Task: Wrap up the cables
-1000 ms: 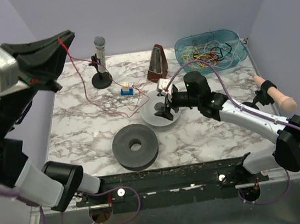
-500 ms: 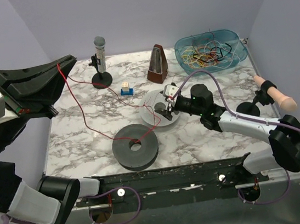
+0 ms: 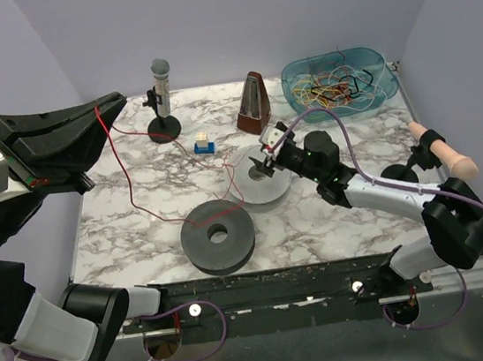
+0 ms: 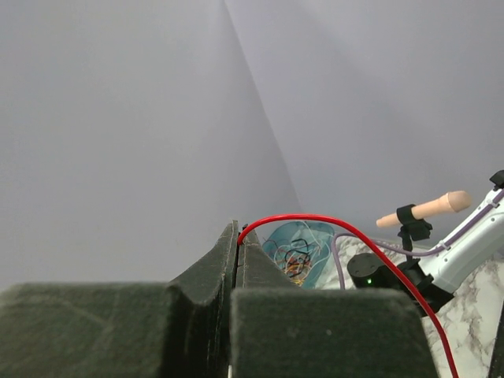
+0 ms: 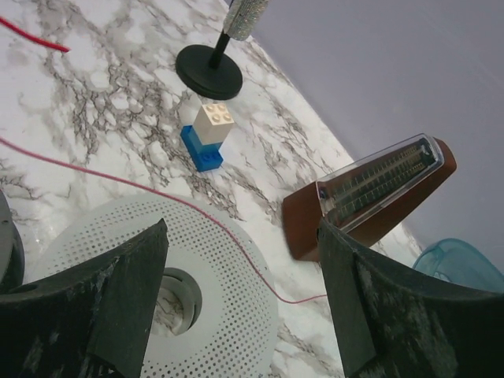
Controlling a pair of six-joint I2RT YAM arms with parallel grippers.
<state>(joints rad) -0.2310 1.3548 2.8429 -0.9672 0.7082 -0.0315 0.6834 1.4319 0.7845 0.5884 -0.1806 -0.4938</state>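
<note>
1. The marble bench [image 3: 140,220] carries everything we describe.
2. The left end effector [image 3: 112,103] is raised above the bench's far left corner. Its jaws are pressed together on the red cable [image 4: 315,218], which arches out from between the tips in the left wrist view.
3. A clear blue tray [image 3: 377,60] sits in the far right corner and holds a tangle of yellow, red, green and black cables [image 3: 332,88].
4. A dark grey ring [image 3: 198,240] lies flat near the middle of the near edge.
5. A white perforated disc [image 3: 256,192] lies flat just beyond the ring, toward the bench's centre.
6. The right end effector [image 3: 267,161] hangs over the far side of that disc. Its jaws stand wide apart with nothing between them; it is well clear of the disc.
7. A brown metronome [image 3: 254,103] stands upright near the far edge, left of the tray.
8. A microphone [image 3: 159,75] stands on a round black base near the far edge, left of the metronome.
9. A cream block on a blue one [image 3: 204,143] sits between the microphone and the disc.
10. From the left end effector the red cable drops to the bench, runs along the left side toward the ring, then crosses onto the white disc.
</note>
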